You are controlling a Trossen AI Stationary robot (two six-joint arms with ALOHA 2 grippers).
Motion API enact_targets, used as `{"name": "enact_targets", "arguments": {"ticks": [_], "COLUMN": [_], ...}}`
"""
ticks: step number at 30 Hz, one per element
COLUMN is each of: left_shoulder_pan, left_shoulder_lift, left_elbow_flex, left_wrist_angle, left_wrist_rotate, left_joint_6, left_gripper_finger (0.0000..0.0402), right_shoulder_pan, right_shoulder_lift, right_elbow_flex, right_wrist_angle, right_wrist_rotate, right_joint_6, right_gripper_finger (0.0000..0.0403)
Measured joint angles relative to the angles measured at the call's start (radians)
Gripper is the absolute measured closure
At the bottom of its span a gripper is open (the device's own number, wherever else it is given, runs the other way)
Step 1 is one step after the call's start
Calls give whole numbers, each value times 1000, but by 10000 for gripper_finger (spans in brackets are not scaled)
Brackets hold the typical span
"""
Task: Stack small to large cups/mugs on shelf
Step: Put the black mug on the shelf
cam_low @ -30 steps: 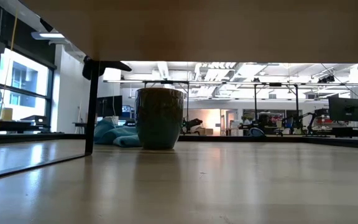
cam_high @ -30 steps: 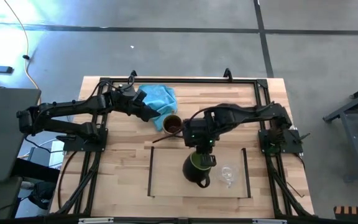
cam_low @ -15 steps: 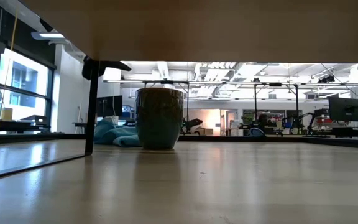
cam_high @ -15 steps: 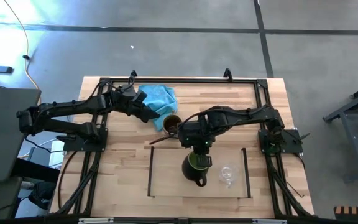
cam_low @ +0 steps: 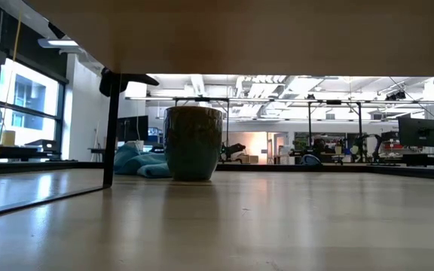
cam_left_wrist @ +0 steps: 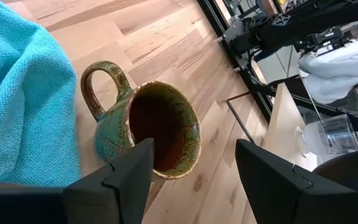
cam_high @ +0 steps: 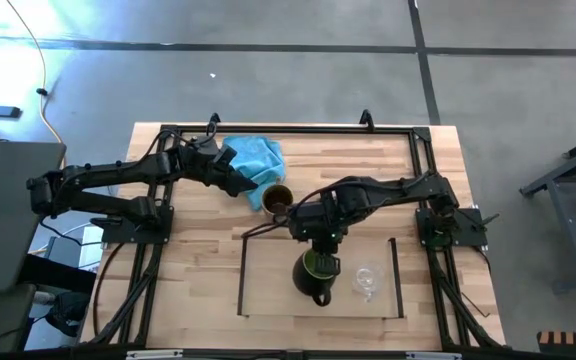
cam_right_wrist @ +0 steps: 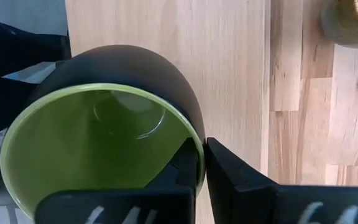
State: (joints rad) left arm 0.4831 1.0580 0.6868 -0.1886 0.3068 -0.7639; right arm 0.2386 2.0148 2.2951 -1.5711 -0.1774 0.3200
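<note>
Striped-plank wooden surface [cam_high: 198, 270], carrying all items listed. Flat pale wooden shelf [cam_high: 268, 285] with thin dark rails on its two short sides, lying at the near middle of the surface. Crumpled turquoise cloth [cam_high: 255, 158], at the far side of the surface, well apart from the shelf. Dark mug with green interior [cam_high: 315, 273], upright on the shelf, handle toward the near edge; the right tool [cam_high: 318, 243] is at its far rim, fingers pressed together on the rim wall, one inside and one outside, as the right wrist view shows [cam_right_wrist: 199, 165]. Right arm reaches from the right side of the surface inward, bent at the elbow, wrist over the shelf's far edge. Glazed green-brown handled mug [cam_high: 276, 199] with dark interior, upright on the bare surface just beside the cloth, off the shelf; the left tool [cam_high: 251, 189] is just beside it, fingers spread, held above and short of the rim without touching. Left arm extends from the left side across the cloth's near edge. Small clear glass cup [cam_high: 366, 282], on the shelf just beside the dark mug, toward the right rail.
</note>
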Motion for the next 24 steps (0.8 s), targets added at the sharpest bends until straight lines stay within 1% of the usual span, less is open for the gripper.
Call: {"name": "enact_targets", "arguments": {"ticks": [24], "left_shoulder_pan": [0], "left_shoulder_lift": [0], "left_elbow_flex": [0], "left_wrist_angle": [1], "left_wrist_rotate": [-1], "left_joint_6": [0], "left_gripper_finger": [186], "right_shoulder_pan": [0], "right_shoulder_lift": [-1], "right_elbow_flex": [1], "right_wrist_angle": [0], "right_wrist_rotate": [2], "right_joint_6": [12], "right_gripper_finger": [403]}}
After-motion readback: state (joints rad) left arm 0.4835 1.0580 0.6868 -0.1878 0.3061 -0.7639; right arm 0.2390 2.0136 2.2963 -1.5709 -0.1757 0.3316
